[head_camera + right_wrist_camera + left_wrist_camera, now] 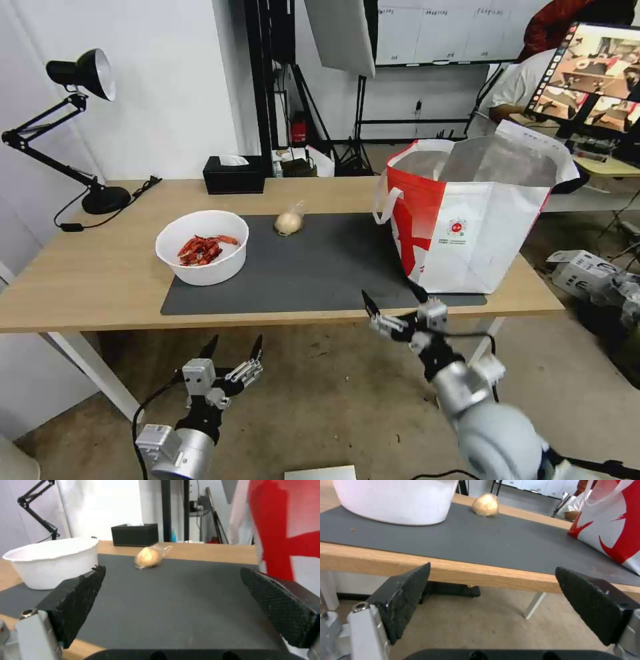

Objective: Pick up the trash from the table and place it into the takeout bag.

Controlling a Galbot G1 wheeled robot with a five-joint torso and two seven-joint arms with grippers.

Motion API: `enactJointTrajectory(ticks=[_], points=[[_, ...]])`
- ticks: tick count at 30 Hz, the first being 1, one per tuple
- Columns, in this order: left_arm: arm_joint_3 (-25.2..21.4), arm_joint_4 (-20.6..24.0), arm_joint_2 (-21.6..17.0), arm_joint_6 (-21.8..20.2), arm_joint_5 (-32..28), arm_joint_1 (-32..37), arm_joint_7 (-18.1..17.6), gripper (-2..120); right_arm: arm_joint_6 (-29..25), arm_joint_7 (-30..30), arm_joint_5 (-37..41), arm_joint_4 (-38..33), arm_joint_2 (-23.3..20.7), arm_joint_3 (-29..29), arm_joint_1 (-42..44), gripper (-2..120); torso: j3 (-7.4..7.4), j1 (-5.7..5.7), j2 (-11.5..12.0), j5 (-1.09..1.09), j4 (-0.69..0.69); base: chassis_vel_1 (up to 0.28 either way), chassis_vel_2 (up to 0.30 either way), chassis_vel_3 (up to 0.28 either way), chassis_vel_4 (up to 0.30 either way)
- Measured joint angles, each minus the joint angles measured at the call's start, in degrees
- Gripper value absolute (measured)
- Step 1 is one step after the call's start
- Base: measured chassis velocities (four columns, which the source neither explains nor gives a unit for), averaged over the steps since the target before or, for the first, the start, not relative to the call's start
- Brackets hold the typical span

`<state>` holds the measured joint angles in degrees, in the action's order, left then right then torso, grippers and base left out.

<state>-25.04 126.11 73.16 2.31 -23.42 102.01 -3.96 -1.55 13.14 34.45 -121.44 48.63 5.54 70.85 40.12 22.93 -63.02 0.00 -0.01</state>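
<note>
The light-wood surface [87, 273] carries a dark grey mat [313, 267]; on the mat's left part stands the white bowl [202, 247] holding red shells [202, 249]; the small knotted beige bag [289, 220] lies at the mat's far edge, near its middle and well apart from the bowl; the takeout bag [467, 220] stands upright at the mat's right end, mouth open, silver lining showing, a white loop handle hanging at its left corner. Its white front panel bears a small round red logo [457, 227] with a few lines of tiny print beneath, too small to read; broad red strokes cover its left side. A black tissue box [233, 175] sits at the far edge of the surface, a black desk lamp [73, 127] at the far left.

The left tool [232, 349] hovers just in front of the near edge of the surface, over the floor in front of the bowl, fingers spread apart and holding nothing; the right tool [393, 301] hovers at the near edge just beside the takeout bag's front corner, likewise spread wide and empty, its wrist view facing across the mat toward the beige bag.
</note>
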Motion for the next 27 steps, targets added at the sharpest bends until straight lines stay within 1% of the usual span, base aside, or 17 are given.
enactJointTrajectory(ticks=[2, 3, 6, 7, 10, 11, 14, 15, 16, 18, 19, 22, 23, 26, 27], points=[[0.12, -0.14, 0.08, -0.03, 0.0, -0.12, -0.01, 100, 0.8, 0.66, 2.35, 2.71, -0.24, -3.34, -6.34, 100, 0.0, 0.0, 0.0, 0.0, 0.0, 0.0, 0.0, 0.0, 0.0], [0.12, -0.14, 0.08, -0.03, 0.0, -0.12, -0.01, 100, 0.8, 0.66, 2.35, 2.71, -0.24, -3.34, -6.34, 100, 0.0, 0.0, 0.0, 0.0, 0.0, 0.0, 0.0, 0.0, 0.0], [-0.05, -0.23, 0.07, -0.07, 0.0, -0.13, -0.02, 100, 1.76, 1.7, 6.01, 8.25, 0.71, -9.78, -17.16, 100, 0.0, 0.0, 0.0, -0.01, 0.01, 0.0, 0.0, 0.0, 0.0], [-0.05, -0.23, 0.07, -0.07, 0.0, -0.13, -0.02, 100, 1.76, 1.7, 6.01, 8.25, 0.71, -9.78, -17.16, 100, 0.0, 0.0, 0.0, -0.01, 0.01, 0.0, 0.0, 0.0, 0.0], [-0.43, -0.38, 0.0, -0.08, -0.12, -0.07, -0.03, 100, 2.37, 2.76, 8.71, 14.75, 3.73, -15.91, -26.46, 100, 0.0, 0.0, 0.0, 0.0, 0.01, 0.0, 0.0, 0.0, 0.0], [-0.43, -0.38, 0.0, -0.08, -0.12, -0.07, -0.03, 100, 2.37, 2.76, 8.71, 14.75, 3.73, -15.91, -26.46, 100, 0.0, 0.0, 0.0, 0.0, 0.01, 0.0, 0.0, 0.0, 0.0], [-0.59, -0.65, 0.1, -0.09, -0.19, -0.06, -0.04, 100, 2.6, 3.29, 9.87, 21.82, 7.97, -20.53, -34.93, 100, 0.0, 0.0, 0.0, -0.02, 0.01, 0.0, 0.0, 0.0, 0.0], [-0.59, -0.65, 0.1, -0.09, -0.19, -0.06, -0.04, 100, 2.6, 3.29, 9.87, 21.82, 7.97, -20.53, -34.93, 100, 0.0, 0.0, 0.0, -0.02, 0.01, 0.0, 0.0, 0.0, 0.0], [-0.6, -0.75, 0.16, -0.09, -0.2, -0.06, -0.03, 100, 2.62, 3.35, 9.95, 23.43, 8.95, -21.4, -36.48, 100, 0.0, 0.0, 0.0, 0.0, 0.01, 0.0, 0.0, 0.0, 0.0], [-0.71, -0.98, 0.34, -0.09, -0.22, -0.06, -0.04, 100, 2.63, 3.36, 10.38, 28.78, 12.36, -24.09, -41.11, 100, 0.0, 0.0, 0.0, -0.01, 0.01, 0.0, 0.0, 0.0, 0.0], [-0.71, -0.98, 0.34, -0.09, -0.22, -0.06, -0.04, 100, 2.63, 3.36, 10.38, 28.78, 12.36, -24.09, -41.11, 100, 0.0, 0.0, 0.0, -0.01, 0.01, 0.0, 0.0, 0.0, 0.0], [-0.92, -1.26, 0.39, -0.04, -0.56, -0.07, -0.04, 100, 2.76, 3.32, 11.1, 36.29, 16.94, -27.23, -46.28, 100, 0.0, 0.0, 0.01, -0.02, 0.01, 0.0, 0.0, 0.0, 0.0], [-0.92, -1.26, 0.39, -0.04, -0.56, -0.07, -0.04, 100, 2.76, 3.32, 11.1, 36.29, 16.94, -27.23, -46.28, 100, 0.0, 0.0, 0.01, -0.02, 0.01, 0.0, 0.0, 0.0, 0.0], [-1.06, -1.61, 0.24, -0.02, -1.08, -0.27, -0.04, 100, 2.89, 3.22, 11.66, 44.39, 21.27, -28.46, -50.13, 100, 0.0, 0.0, 0.01, -0.02, 0.01, 0.0, 0.0, 0.0, 0.0], [-1.06, -1.61, 0.24, -0.02, -1.08, -0.27, -0.04, 100, 2.89, 3.22, 11.66, 44.39, 21.27, -28.46, -50.13, 100, 0.0, 0.0, 0.01, -0.02, 0.01, 0.0, 0.0, 0.0, 0.0]])
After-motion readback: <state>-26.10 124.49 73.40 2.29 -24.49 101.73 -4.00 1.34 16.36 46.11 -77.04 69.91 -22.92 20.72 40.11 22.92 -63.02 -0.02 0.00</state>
